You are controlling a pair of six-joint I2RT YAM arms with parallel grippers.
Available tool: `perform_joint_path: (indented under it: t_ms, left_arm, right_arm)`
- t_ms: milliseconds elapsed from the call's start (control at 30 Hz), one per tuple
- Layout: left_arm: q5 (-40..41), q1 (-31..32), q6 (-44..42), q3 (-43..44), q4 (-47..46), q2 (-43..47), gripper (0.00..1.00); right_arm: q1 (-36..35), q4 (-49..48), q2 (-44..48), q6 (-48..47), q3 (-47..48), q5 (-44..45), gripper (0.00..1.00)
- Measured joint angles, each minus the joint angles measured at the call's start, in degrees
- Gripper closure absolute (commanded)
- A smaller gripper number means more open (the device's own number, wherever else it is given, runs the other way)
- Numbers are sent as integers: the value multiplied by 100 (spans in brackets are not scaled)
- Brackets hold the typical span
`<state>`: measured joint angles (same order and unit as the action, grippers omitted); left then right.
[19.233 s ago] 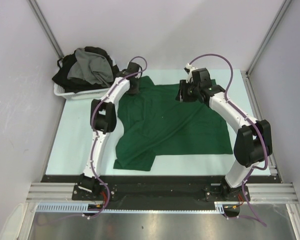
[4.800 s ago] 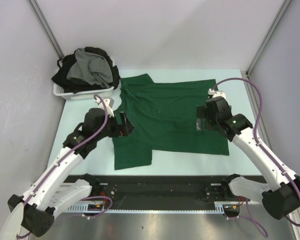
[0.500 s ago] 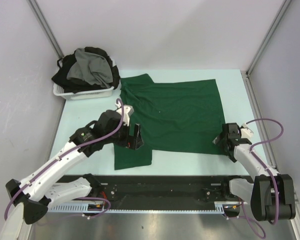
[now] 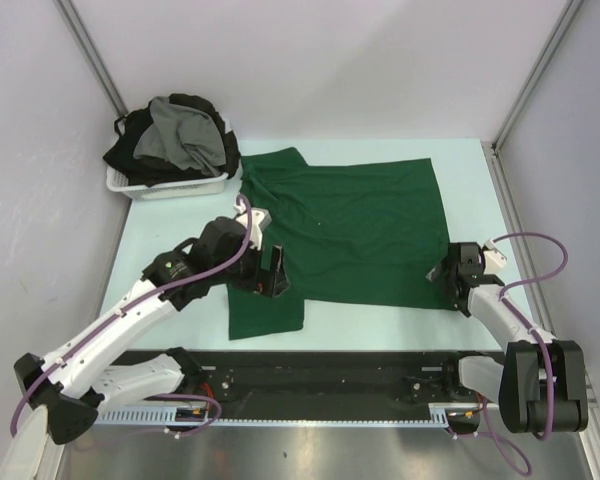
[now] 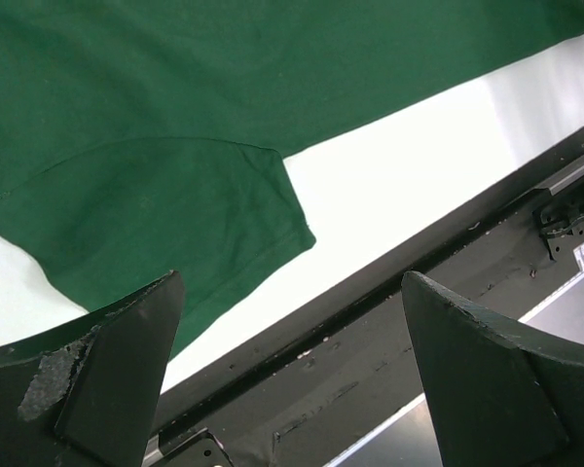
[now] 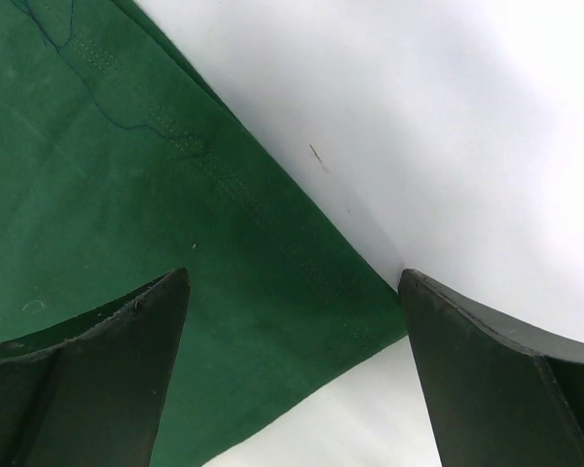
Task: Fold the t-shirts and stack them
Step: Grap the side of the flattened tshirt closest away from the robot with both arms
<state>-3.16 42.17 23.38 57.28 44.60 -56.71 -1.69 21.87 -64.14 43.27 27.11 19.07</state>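
A dark green t-shirt (image 4: 350,225) lies spread flat on the pale table, one sleeve (image 4: 265,312) pointing to the near edge. My left gripper (image 4: 275,275) hovers open over that sleeve's inner side; in the left wrist view the sleeve (image 5: 156,224) lies beyond my left gripper (image 5: 290,282), with nothing between the jaws. My right gripper (image 4: 447,278) is low at the shirt's near right corner. Seen from the right wrist, that corner (image 6: 302,292) lies between the wide-open jaws of my right gripper (image 6: 294,275), ungripped. Grey (image 4: 185,135) and black (image 4: 130,155) t-shirts are heaped in the basket.
The white plastic basket (image 4: 170,188) stands at the back left corner of the table. A black rail (image 5: 389,321) runs along the table's near edge, just beyond the sleeve. Grey walls close in the table on both sides and at the back.
Since the earliest frames the green shirt has been spread flatter and both arms have come from its far side to its near edge. In the last half second both grippers shifted only slightly.
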Motion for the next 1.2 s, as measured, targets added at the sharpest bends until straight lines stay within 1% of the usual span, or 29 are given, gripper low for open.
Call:
perform_joint_path:
  t_ms: [133, 400, 600, 800, 1033, 1200]
  left_arm:
    - [-2, 4, -2, 44, -4, -55, 1]
    - [0, 9, -48, 125, -35, -129, 0]
    - [-2, 11, -48, 138, -44, -197, 0]
    - [-9, 20, -48, 138, -83, -223, 0]
    - [-7, 24, -50, 138, -79, -223, 1]
    - [-4, 24, -52, 138, -74, -223, 0]
  right_arm:
    - [7, 9, 24, 68, 0, -11, 4]
    - [9, 229, 308, 341, -46, -341, 3]
    - [7, 811, 802, 393, -81, -369, 3]
    - [4, 1182, 887, 437, -46, -374, 4]
    - [7, 1147, 879, 455, -146, -374, 6]
    - [7, 833, 693, 433, -164, -313, 7]
